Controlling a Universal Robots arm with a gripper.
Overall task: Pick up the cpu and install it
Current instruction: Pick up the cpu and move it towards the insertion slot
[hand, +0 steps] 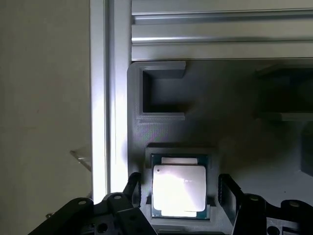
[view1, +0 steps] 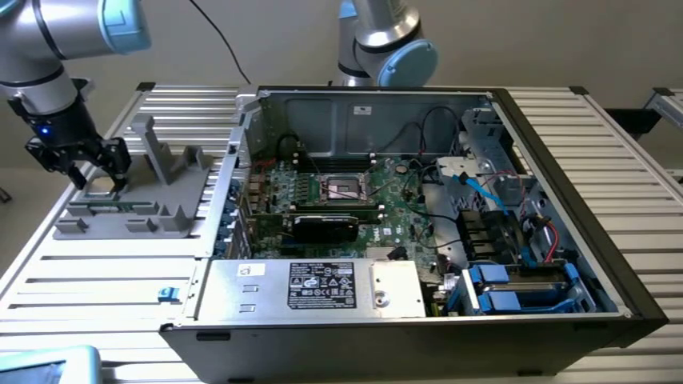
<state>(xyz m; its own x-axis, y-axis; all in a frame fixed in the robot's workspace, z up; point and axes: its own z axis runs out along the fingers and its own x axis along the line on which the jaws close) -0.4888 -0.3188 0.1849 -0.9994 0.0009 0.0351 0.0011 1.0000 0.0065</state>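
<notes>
CPU position: flat in a shallow square recess, shiny metal top facing up, directly between the two black fingers of the gripper. The jaws stood spread wide, one finger on each side of the chip. A visible gap remained on both sides, so nothing was grasped.

In the exterior view the gripper pointed straight down, with its fingertips low over the corner of the grey plastic fixture nearest the exterior view's left. The recess holding the chip belonged to this fixture. Further pockets and upright posts rose from the same block, beyond the gripper.

The fixture rested on a slatted aluminium table, just beside the open computer case, which lay on its side to the exterior view's right. Inside the case, the green motherboard carried a square black socket near its middle, well apart from the chip and the gripper. A silver power supply with a black label filled the near edge of the case, and blue drive brackets sat in the near corner towards the exterior view's right.
</notes>
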